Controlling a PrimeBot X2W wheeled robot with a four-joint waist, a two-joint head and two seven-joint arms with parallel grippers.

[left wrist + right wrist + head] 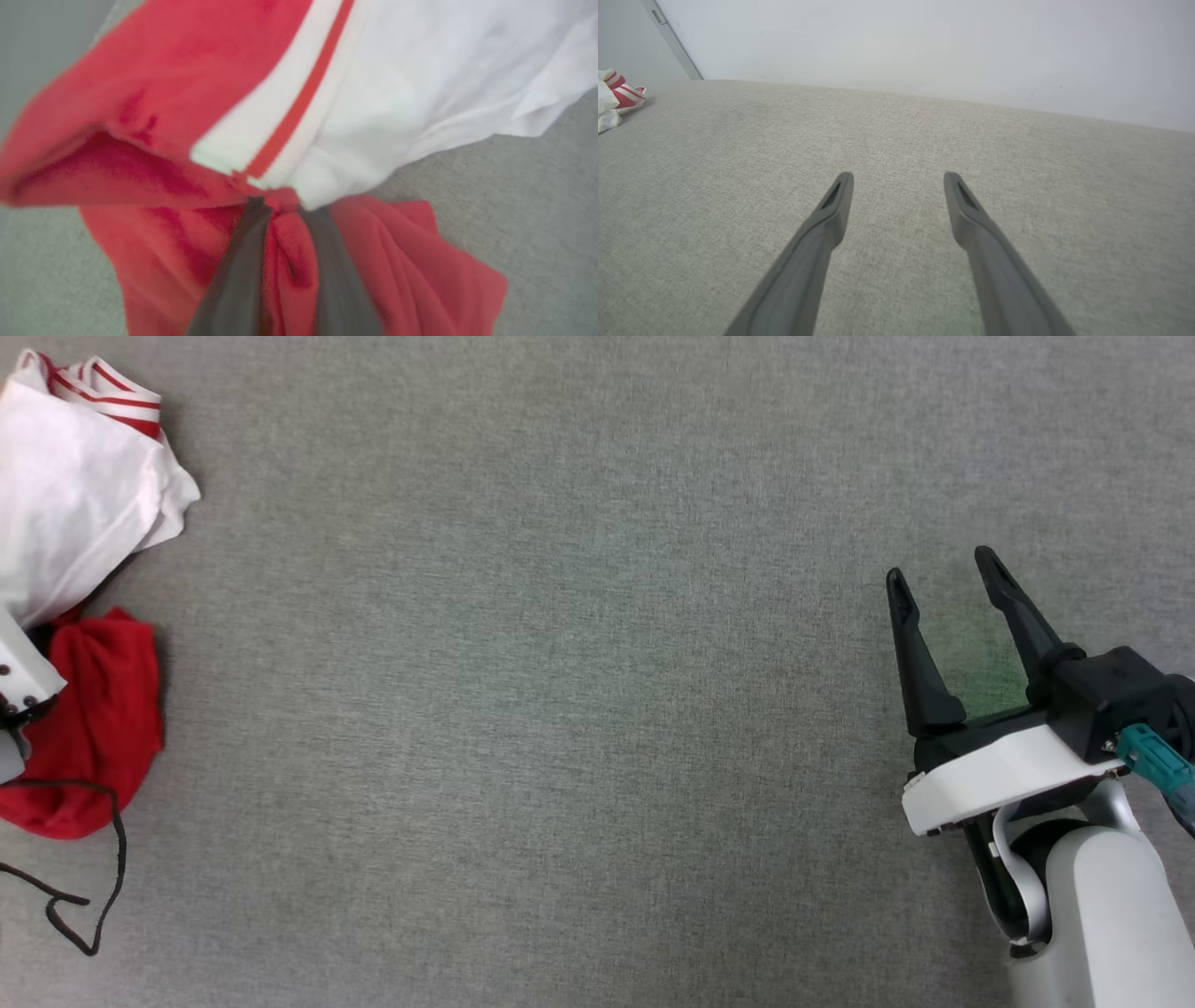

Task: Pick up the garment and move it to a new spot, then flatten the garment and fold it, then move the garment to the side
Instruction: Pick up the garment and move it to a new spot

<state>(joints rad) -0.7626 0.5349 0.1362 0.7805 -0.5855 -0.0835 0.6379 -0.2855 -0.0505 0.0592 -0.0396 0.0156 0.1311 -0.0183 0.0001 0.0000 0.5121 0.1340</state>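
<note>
The garment (pixel 79 504) lies crumpled at the left edge of the grey surface, its white part with red-striped trim above a red bunch. Part of my left arm's white wrist (pixel 21 683) pokes in beside the red bunch. In the left wrist view my left gripper (pixel 280 207) is shut on a fold of the garment's red cloth (pixel 289 252), which is pinched between the two dark fingers. My right gripper (pixel 941 565) hovers far to the right, open with nothing between its fingers (pixel 899 175). From there the garment (pixel 616 93) shows as a small heap at the far left.
A thin black cable (pixel 103 868) loops on the grey fabric surface (pixel 560 709) below the red bunch. A pale wall (pixel 924 46) rises behind the surface's far edge.
</note>
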